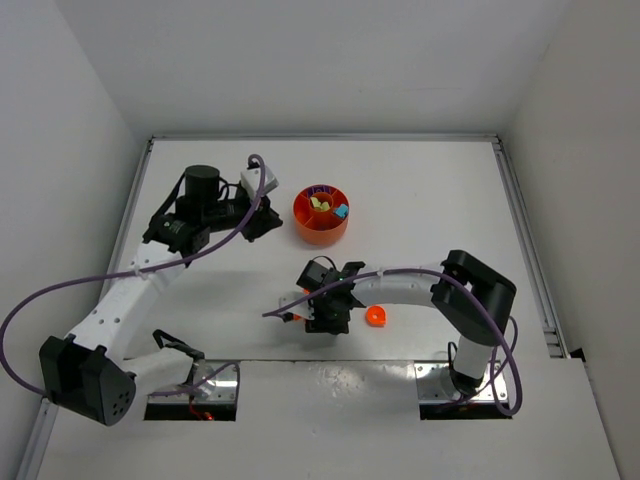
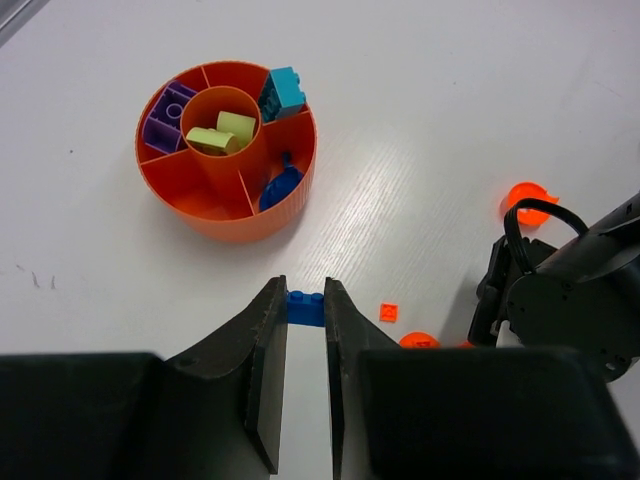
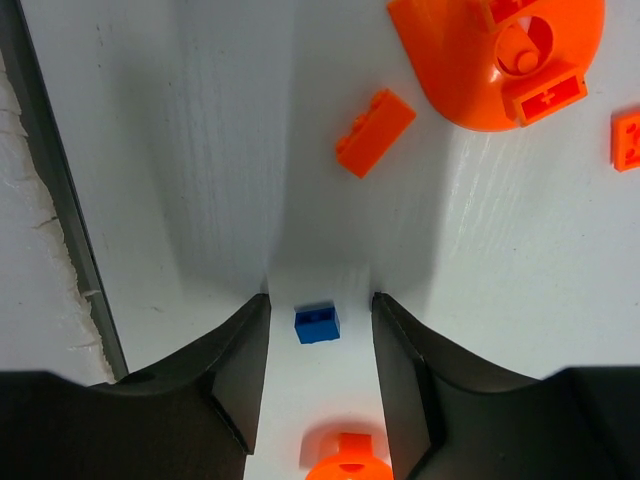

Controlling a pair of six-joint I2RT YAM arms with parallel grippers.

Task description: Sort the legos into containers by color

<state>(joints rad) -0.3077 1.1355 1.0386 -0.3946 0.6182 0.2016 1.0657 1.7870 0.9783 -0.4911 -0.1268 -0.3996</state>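
The orange dish [image 2: 300, 165] stands on the white table and holds a purple brick [image 2: 168, 115], lime green bricks [image 2: 222, 132] in its round middle cup, a cyan brick [image 2: 282, 93] and a blue piece [image 2: 283, 186]. My left gripper [image 2: 305, 291] is shut on a small blue brick [image 2: 305, 308], held above the table just left of the dish [image 1: 321, 232]. My right gripper [image 3: 320, 300] is open and low over the table, with a second blue brick [image 3: 317, 324] lying between its fingers, touching neither. In the top view the left gripper [image 1: 265, 222] is beside the dish and the right gripper [image 1: 323, 312] is in the middle.
Loose orange pieces lie around the right gripper: a small brick [image 3: 374, 132], a large round piece [image 3: 500, 55], a flat square [image 3: 627, 138] and a round piece [image 3: 345, 465] close under the wrist. That last round orange piece [image 1: 376, 316] lies right of the gripper.
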